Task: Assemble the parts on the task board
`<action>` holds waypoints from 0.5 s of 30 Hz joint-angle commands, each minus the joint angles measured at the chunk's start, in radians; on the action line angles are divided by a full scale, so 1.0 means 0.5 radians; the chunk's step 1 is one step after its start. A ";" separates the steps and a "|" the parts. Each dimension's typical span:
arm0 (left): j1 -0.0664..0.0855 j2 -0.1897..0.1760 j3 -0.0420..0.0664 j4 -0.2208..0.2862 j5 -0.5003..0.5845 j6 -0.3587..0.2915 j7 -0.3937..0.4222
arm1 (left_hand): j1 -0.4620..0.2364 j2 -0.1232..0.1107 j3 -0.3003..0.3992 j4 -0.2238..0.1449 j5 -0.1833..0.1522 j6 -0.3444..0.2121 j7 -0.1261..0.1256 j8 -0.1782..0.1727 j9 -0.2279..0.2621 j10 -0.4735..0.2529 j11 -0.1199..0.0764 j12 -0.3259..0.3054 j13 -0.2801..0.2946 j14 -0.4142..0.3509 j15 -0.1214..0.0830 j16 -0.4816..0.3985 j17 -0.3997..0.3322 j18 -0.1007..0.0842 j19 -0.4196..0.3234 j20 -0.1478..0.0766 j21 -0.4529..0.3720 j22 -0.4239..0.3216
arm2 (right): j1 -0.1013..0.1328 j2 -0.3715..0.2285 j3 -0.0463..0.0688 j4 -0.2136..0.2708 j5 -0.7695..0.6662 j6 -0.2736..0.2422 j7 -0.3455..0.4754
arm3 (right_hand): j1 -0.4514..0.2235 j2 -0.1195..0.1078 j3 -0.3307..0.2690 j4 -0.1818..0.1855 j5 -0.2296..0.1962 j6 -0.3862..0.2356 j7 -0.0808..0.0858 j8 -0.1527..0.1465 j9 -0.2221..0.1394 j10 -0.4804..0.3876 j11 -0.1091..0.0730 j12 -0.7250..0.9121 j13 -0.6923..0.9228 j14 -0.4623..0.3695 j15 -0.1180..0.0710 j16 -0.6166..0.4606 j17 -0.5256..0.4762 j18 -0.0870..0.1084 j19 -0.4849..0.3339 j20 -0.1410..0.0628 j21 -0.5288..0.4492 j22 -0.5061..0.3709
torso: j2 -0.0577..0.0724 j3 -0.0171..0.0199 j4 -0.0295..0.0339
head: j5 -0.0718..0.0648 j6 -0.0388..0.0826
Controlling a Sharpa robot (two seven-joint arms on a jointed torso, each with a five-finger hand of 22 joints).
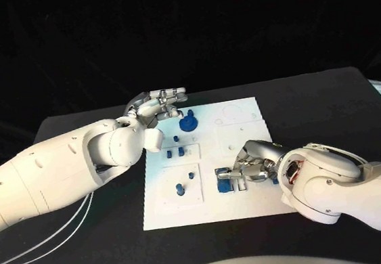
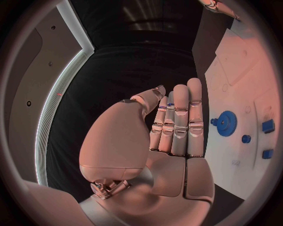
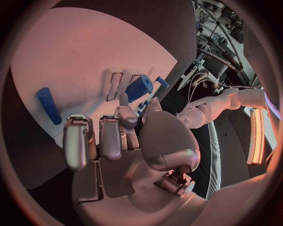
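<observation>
The white task board (image 1: pixel 250 194) lies in the middle of the black surface (image 1: pixel 343 99), and both hands work over it. The left hand (image 1: pixel 155 108) hangs above the board's far left corner; in the left wrist view its fingers (image 2: pixel 179 120) stand straight and close together, the thumb lying alongside them, and nothing sits between them, so that hand holds nothing. To the right of those fingers, on the board, sits a blue gear (image 2: pixel 226 123) with a toothed rim, and a little farther along the board lie a small round blue part (image 2: pixel 245 139) and two small blue blocks (image 2: pixel 268 125). In the head view the same gear (image 1: pixel 188 121) shows close beside the left fingers. The right hand (image 1: pixel 252 165) hangs over the near half of the board, its fingers (image 3: pixel 101 136) curled inward. A blue cylinder (image 3: pixel 139 87) stands just past the fingertips in the right wrist view, close against the thumb and the nearest finger; whether they actually pinch it I cannot tell. In the head view blue pieces (image 1: pixel 228 182) sit directly at those fingers, partly hidden by them. Off to the side of the curled fingers, well apart from them, a blue peg (image 3: pixel 49 105) lies flat on the board. Between the two hands, two more small blue parts (image 1: pixel 180 189) stand on the board's left half.
</observation>
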 commanded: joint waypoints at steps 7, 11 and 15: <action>0.001 0.001 0.001 0.004 -0.018 0.041 -0.002 | -0.011 0.010 -0.010 -0.005 0.005 -0.018 -0.001 0.011 -0.001 -0.020 0.002 0.009 0.000 -0.015 -0.004 -0.009 -0.004 0.022 -0.013 0.001 -0.013 -0.003 | -0.008 -0.010 -0.001 0.012 -0.059 -0.012 0.015 | -0.012 -0.002 -0.027 -0.009 -0.017 -0.008 -0.003 -0.006 0.013 -0.004 -0.002 -0.010 0.005 0.097 -0.004 -0.012 -0.001 -0.017 -0.014 0.003 -0.007 0.111 | 0.001 0.0014 -0.001 | 0.004 -0.005; 0.001 0.000 0.001 0.003 -0.020 0.041 -0.003 | -0.011 0.010 -0.010 -0.005 0.005 -0.018 -0.001 0.011 -0.001 -0.020 0.002 0.009 0.000 -0.015 -0.004 -0.009 -0.004 0.022 -0.013 0.001 -0.013 -0.003 | -0.011 -0.015 -0.001 0.020 -0.065 -0.003 0.037 | 0.159 0.004 0.001 -0.065 0.021 -0.007 -0.006 -0.003 0.027 0.007 -0.005 -0.009 0.020 0.100 -0.007 -0.013 0.003 -0.017 -0.011 0.000 -0.007 0.114 | -0.001 0.0006 -0.001 | 0.003 -0.005; 0.001 0.001 0.001 0.003 -0.020 0.043 -0.003 | -0.011 0.010 -0.010 -0.005 0.005 -0.018 -0.001 0.011 -0.001 -0.020 0.002 0.009 0.000 -0.015 -0.004 -0.009 -0.004 0.022 -0.013 0.001 -0.013 -0.003 | -0.013 -0.013 -0.001 0.025 -0.084 0.024 0.048 | 0.325 -0.012 0.029 -0.159 0.037 -0.008 -0.008 -0.001 0.036 0.011 -0.008 -0.010 0.030 0.101 -0.009 -0.011 0.009 -0.018 -0.008 -0.002 -0.007 0.117 | 0.000 0.0011 0.000 | 0.002 -0.006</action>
